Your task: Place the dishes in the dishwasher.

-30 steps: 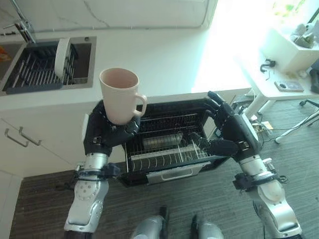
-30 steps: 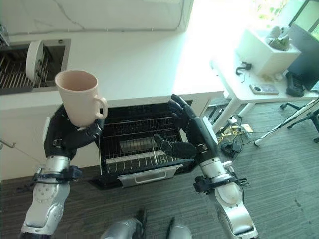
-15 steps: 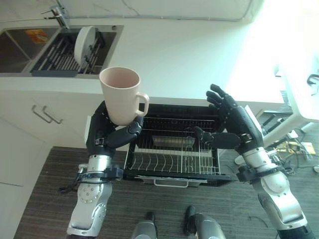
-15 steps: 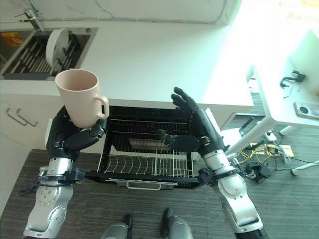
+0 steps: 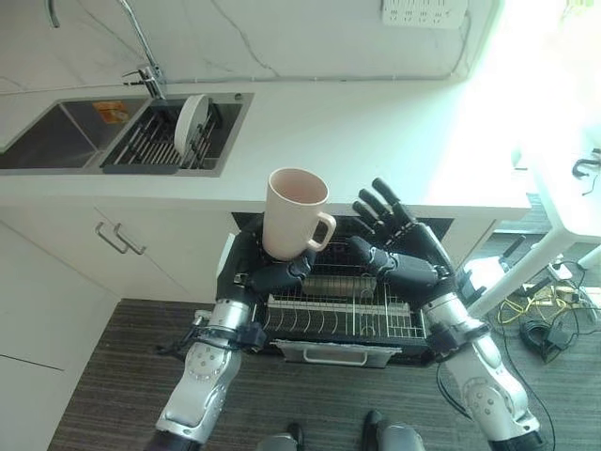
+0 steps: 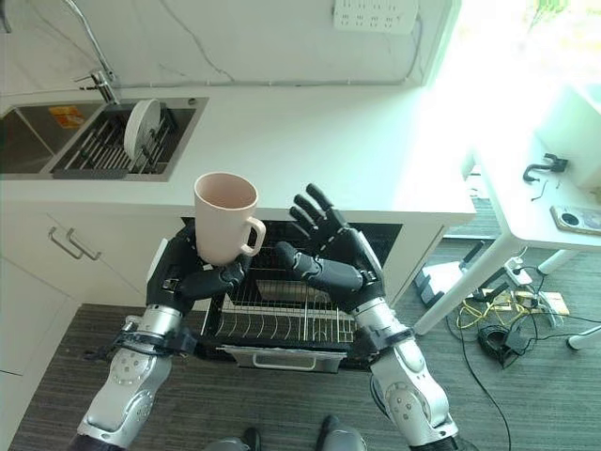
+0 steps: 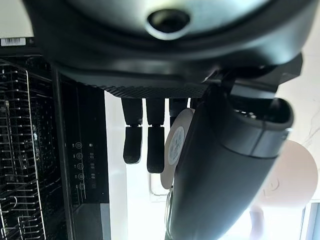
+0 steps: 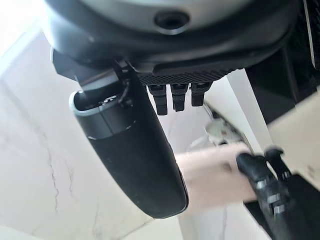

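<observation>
We've got two silver-grey arms with rounded shells and dark bands at the wrists. The left hand point(image 5: 268, 278) and right hand point(image 5: 406, 258) are both matte black with chunky segmented fingers, and a textured black strip sits under each wrist camera.

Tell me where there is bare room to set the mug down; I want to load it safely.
The white countertop lies bare between the sink rack with its white plate and the window side. The black dishwasher rack shows free tines at its front row. Above it is crowded: the left hand grips the beige ceramic mug, with the open right hand close beside.
</observation>
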Motion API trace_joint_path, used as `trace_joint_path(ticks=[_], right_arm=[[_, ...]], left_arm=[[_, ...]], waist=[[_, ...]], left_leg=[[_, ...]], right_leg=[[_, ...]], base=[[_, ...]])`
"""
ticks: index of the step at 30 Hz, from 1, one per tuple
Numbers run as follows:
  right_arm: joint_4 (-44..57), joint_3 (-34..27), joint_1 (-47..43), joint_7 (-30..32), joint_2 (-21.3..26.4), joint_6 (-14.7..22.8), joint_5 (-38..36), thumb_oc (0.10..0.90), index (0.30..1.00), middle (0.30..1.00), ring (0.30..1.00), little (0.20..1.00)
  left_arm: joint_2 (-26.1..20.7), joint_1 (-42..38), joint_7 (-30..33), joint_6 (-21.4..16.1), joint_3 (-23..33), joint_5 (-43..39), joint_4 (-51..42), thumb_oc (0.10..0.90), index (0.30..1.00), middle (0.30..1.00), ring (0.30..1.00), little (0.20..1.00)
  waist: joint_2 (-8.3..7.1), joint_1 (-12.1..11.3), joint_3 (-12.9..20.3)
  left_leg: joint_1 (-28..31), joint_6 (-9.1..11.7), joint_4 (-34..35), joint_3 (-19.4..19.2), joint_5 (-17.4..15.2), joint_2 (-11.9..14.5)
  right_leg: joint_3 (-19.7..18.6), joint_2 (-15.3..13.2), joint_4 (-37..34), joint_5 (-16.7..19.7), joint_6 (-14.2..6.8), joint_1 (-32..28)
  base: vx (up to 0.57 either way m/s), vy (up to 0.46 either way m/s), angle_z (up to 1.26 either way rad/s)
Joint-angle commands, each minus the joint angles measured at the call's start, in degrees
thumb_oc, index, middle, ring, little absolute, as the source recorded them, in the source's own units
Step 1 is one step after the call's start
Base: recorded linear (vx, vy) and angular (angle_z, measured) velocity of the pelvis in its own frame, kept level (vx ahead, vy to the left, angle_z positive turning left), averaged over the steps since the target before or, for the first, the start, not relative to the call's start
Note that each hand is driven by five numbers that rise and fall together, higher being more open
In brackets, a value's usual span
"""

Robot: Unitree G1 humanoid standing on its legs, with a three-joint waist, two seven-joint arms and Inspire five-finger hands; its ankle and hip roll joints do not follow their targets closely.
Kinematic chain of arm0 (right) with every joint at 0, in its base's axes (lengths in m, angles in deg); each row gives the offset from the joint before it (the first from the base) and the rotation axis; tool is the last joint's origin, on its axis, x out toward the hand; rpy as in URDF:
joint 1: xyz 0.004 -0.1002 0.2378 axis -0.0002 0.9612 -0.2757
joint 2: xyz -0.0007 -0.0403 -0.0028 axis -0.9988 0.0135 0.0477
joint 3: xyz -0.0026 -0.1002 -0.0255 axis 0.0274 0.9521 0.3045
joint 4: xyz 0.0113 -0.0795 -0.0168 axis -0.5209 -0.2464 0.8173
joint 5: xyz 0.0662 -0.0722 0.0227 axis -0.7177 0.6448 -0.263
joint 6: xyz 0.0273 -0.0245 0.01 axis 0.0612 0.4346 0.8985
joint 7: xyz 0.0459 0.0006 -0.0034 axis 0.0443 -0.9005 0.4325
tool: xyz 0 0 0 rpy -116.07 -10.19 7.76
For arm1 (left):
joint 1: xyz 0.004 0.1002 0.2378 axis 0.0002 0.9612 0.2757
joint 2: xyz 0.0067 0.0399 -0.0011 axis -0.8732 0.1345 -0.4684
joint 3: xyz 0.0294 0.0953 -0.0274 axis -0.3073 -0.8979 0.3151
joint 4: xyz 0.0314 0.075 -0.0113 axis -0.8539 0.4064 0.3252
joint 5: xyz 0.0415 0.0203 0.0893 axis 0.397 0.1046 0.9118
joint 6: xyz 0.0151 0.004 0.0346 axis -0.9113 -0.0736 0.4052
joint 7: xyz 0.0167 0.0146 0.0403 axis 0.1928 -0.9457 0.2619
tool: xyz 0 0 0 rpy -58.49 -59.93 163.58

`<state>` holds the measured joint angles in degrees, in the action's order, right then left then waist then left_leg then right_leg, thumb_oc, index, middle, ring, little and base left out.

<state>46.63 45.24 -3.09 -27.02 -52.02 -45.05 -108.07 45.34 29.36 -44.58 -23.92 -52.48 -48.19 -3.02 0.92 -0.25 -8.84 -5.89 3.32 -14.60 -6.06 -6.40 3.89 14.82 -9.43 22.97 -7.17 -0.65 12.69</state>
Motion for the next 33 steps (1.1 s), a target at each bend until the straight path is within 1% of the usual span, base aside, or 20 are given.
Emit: trace_joint_path(ticks=[1, 3, 5, 9, 13, 16, 20, 26, 31, 33], right_arm=[[4.2, -0.9, -4.0, -4.6, -3.3, 3.0, -10.5, 0.800, 0.900, 0.900, 0.900, 0.900], [4.2, 0.2, -4.0, -4.4, -4.3, 3.0, -11.8, 0.800, 0.900, 0.900, 0.900, 0.900], [4.1, 1.5, -4.2, -3.8, -4.9, 3.8, -11.3, 0.800, 0.900, 0.900, 0.900, 0.900], [3.7, 2.3, -5.0, -2.9, -4.9, 5.1, -10.9, 0.800, 0.900, 0.900, 0.900, 0.900], [3.5, 2.4, -5.6, -1.9, -4.8, 5.7, -10.4, 0.800, 0.900, 0.900, 0.900, 0.900], [3.6, 2.4, -5.8, -0.8, -4.4, 6.4, -8.1, 0.800, 0.900, 0.900, 0.900, 0.900], [3.9, 2.0, -6.2, 1.9, -3.2, 8.2, -2.0, 0.800, 0.900, 0.900, 0.900, 0.900], [4.4, 2.2, -7.3, 3.6, -2.5, 9.0, 2.5, 0.800, 0.900, 0.900, 0.900, 0.900], [4.9, 2.5, -8.8, 4.8, -1.7, 8.9, 5.6, 0.800, 0.900, 0.900, 0.900, 0.900], [5.3, 2.6, -9.2, 4.6, -1.5, 8.4, 5.5, 0.800, 0.900, 0.900, 0.900, 0.900]], left_arm=[[-1.5, -6.2, -0.1, -7.9, 0.8, 2.0, -3.3, 0.400, 0.300, 0.300, 0.300, 0.300], [-1.5, -6.2, -0.1, -8.0, 0.1, 2.5, -3.1, 0.400, 0.300, 0.300, 0.300, 0.300], [-1.5, -6.2, 0.2, -7.9, -0.7, 3.5, -3.3, 0.400, 0.300, 0.300, 0.300, 0.300], [-1.7, -6.8, 0.3, -7.6, -1.5, 3.9, -3.0, 0.400, 0.300, 0.300, 0.300, 0.300], [-1.7, -7.0, 0.4, -7.2, -2.0, 4.3, -2.9, 0.400, 0.300, 0.300, 0.300, 0.300], [-1.8, -6.9, 0.4, -7.2, -2.1, 4.3, -3.0, 0.400, 0.300, 0.300, 0.300, 0.300], [-2.0, -6.9, 0.8, -7.0, -2.2, 5.3, -3.5, 0.400, 0.300, 0.300, 0.300, 0.300], [-2.1, -7.3, 1.2, -6.6, -2.6, 6.3, -3.3, 0.400, 0.300, 0.300, 0.300, 0.300], [-2.2, -7.8, 1.2, -5.9, -2.9, 7.0, -3.4, 0.400, 0.300, 0.300, 0.300, 0.300], [-2.4, -7.8, 0.6, -5.4, -2.9, 7.0, -3.6, 0.400, 0.300, 0.300, 0.300, 0.300]], waist=[[-1.41, 0.0, 3.8], [-1.50, -0.3, 3.9], [-1.55, -0.5, 4.0], [-1.60, -0.8, 4.1], [-1.65, -0.9, 4.2], [-1.68, -1.0, 4.3], [-1.73, -0.9, 4.3], [-1.72, -0.9, 4.3], [-1.65, -1.0, 4.2], [-1.61, -1.1, 4.3]], left_leg=[[-0.1, -0.5, -2.6, 0.0, -3.9, 2.1], [0.1, -0.6, -2.6, 0.0, -4.1, 2.0], [0.3, -0.7, -2.6, -0.2, -4.2, 1.9], [0.5, -0.8, -2.6, -0.3, -4.3, 1.9], [0.6, -0.8, -2.6, -0.3, -4.4, 1.9], [0.7, -0.9, -2.6, -0.3, -4.4, 1.9], [0.8, -0.9, -2.6, -0.4, -4.4, 1.9], [1.0, -0.9, -2.6, -0.4, -4.5, 1.9], [1.0, -1.0, -2.6, -0.3, -4.6, 1.8], [1.1, -1.0, -2.6, -0.3, -4.6, 1.7]], right_leg=[[-1.7, -1.9, -5.8, 0.6, -5.7, -6.2], [-1.7, -2.0, -5.8, 0.5, -5.7, -6.4], [-1.7, -2.1, -5.8, 0.5, -5.8, -6.6], [-1.6, -2.2, -5.8, 0.5, -5.8, -6.9], [-1.5, -2.2, -5.8, 0.4, -5.8, -7.1], [-1.8, -2.1, -5.8, 0.3, -5.8, -7.1], [-2.1, -1.9, -5.8, 0.2, -5.7, -7.3], [-2.1, -1.9, -5.8, 0.1, -5.7, -7.4], [-2.2, -1.8, -5.8, 0.1, -5.7, -7.6], [-2.3, -1.9, -5.8, 0.0, -5.7, -7.7]], base=[[0.00, 0.000, 0.00], [0.00, 0.000, 0.00], [0.00, 0.000, 0.00], [0.00, 0.000, 0.00], [0.00, 0.000, 0.00], [0.00, 0.000, 0.00], [0.00, 0.000, 0.00], [0.00, 0.000, 0.00], [0.00, 0.000, 0.00], [0.00, 0.000, 0.00]])
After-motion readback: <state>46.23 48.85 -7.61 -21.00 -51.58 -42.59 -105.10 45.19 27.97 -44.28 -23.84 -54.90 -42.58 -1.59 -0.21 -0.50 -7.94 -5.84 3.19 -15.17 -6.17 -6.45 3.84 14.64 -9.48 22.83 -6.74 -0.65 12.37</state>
